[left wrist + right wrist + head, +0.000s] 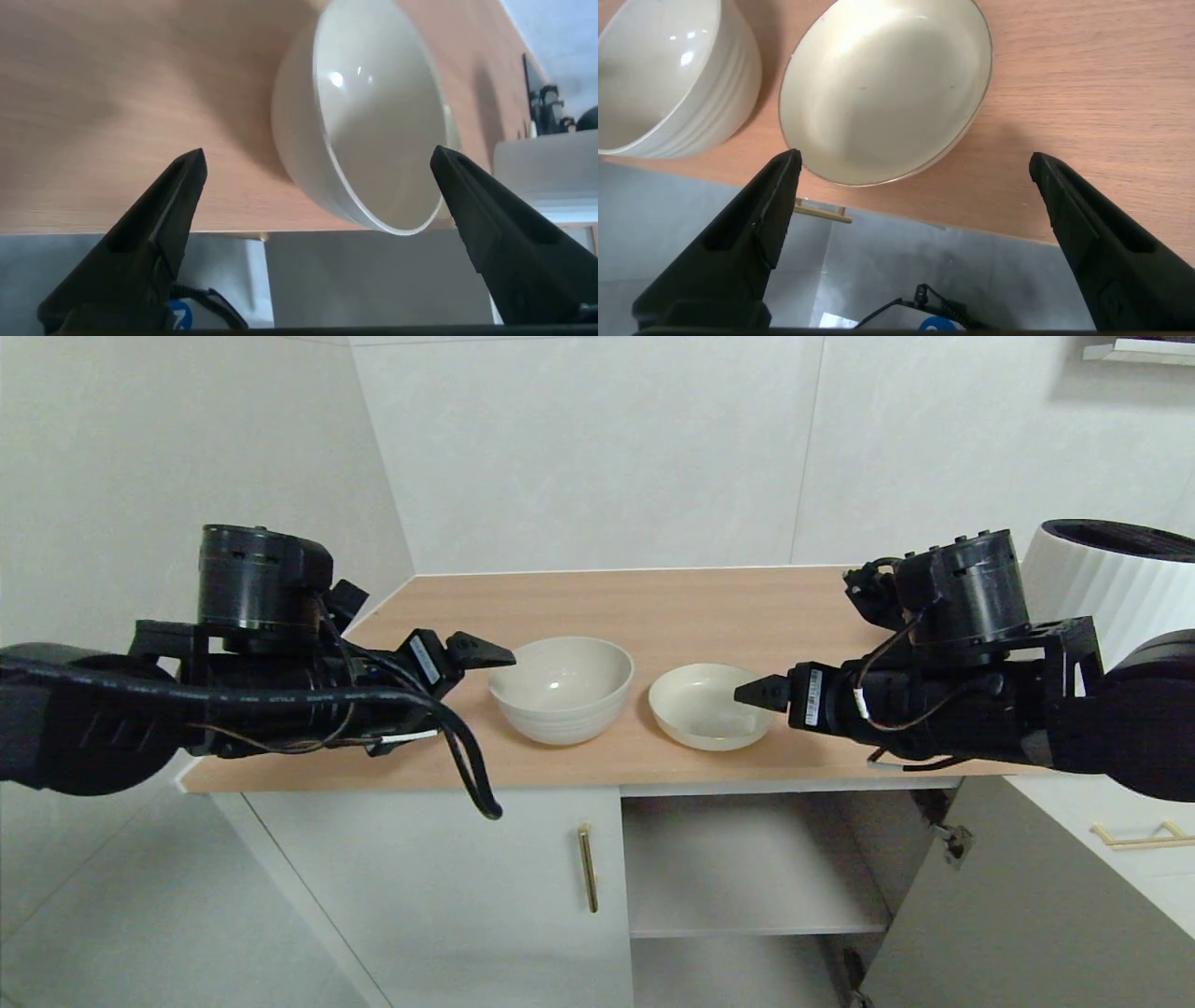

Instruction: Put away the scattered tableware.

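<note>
Sitting upright, mouths facing up, a deep bowl [560, 689] with faint ribbing and a shallow dish [709, 707] are resting just beside each other near the front edge of the wood-grain countertop [653, 602], the dish on the right. Both are round, cream and glossy, so neither is showing a long axis. The left gripper [490, 655] is hovering left of the deep bowl and the right gripper [754, 693] at the dish's right rim, each with jaws spread wide and gripping nothing. Their white stickers [814, 693] are proving too small to read.
</note>
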